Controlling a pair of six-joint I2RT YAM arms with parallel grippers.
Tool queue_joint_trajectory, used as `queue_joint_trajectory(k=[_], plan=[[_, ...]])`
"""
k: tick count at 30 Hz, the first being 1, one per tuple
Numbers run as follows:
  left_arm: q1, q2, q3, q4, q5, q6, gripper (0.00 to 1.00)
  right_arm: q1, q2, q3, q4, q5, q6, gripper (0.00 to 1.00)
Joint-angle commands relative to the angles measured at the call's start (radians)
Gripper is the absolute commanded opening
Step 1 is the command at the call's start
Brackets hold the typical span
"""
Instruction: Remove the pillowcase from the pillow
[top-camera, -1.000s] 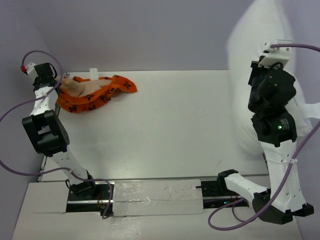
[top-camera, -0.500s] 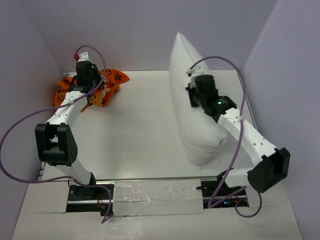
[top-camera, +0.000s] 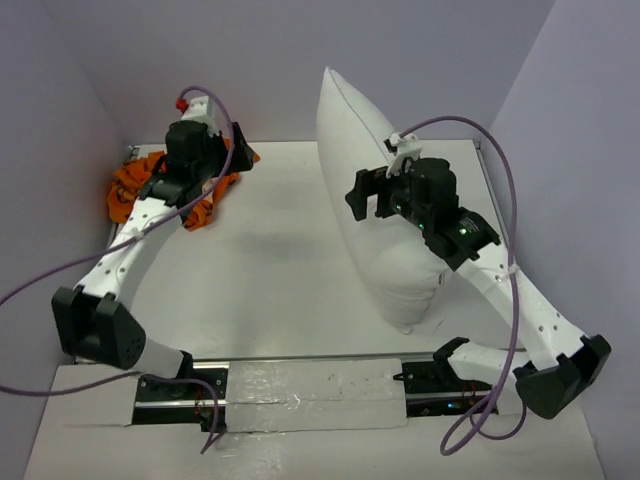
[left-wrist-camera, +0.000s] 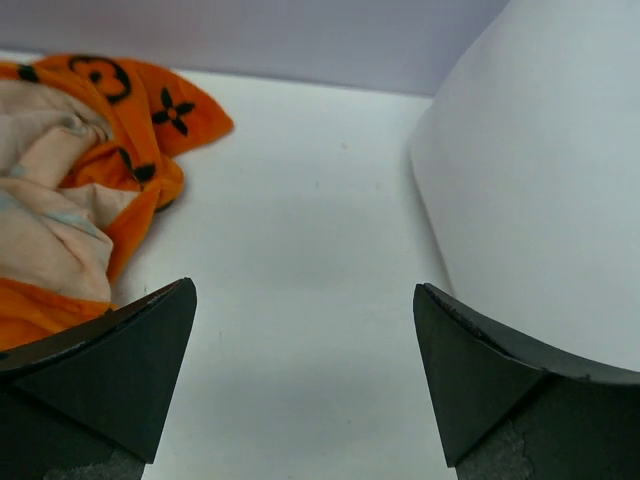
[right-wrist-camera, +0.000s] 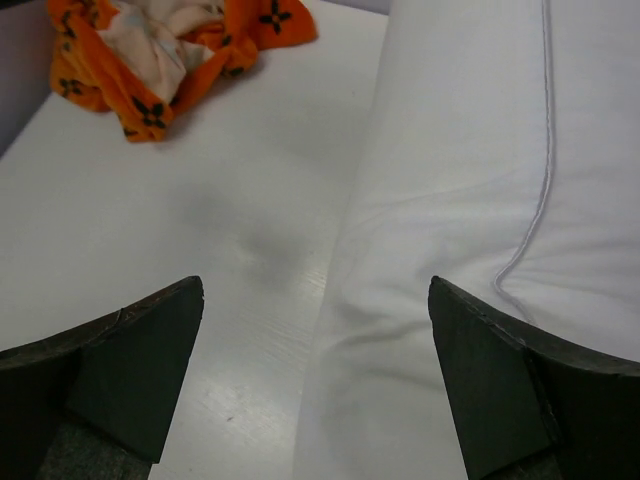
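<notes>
Across the white table (top-camera: 280, 270), the largest thing is the pillow (top-camera: 350, 140). It stands up on one long seamed edge right of centre, its long axis running from the far wall toward the arms' bases, with no cover on it. The right arm reaches in from the near right corner and holds the right gripper (right-wrist-camera: 315, 290) above the pillow's left edge. Its jaws are spread wide and clamp nothing, though white fabric fills the view under its right finger. I cannot tell whether either finger actually touches the cushion. The pillowcase (top-camera: 128, 190) lies well apart from the pillow, crumpled in the far left corner, orange with dark motifs and showing its pale lining. The left arm stretches over it, and the left gripper (left-wrist-camera: 303, 300) is also spread wide and empty. In the left wrist view the cover sits to the left of the claw, the pillow to its right, and bare table between the jaws. The left arm is plainly the nearer one to the cover, and the right arm the nearer one to the pillow. Since the two things lie apart, the removal looks done. What is left is probably only to let the pillow settle and draw both arms back.
</notes>
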Motion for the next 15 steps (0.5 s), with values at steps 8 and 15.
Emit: queue_joint_trajectory(k=[8, 15], plan=[[-0.006, -0.353, 0.046, -0.191, -0.251, -0.141, 0.99, -0.001, -0.201, 0.145, -0.083, -0.082, 0.108, 1.0], [-0.006, -0.444, -0.019, -0.28, -0.304, -0.251, 0.99, -0.001, -0.246, 0.069, -0.152, 0.161, 0.171, 1.0]])
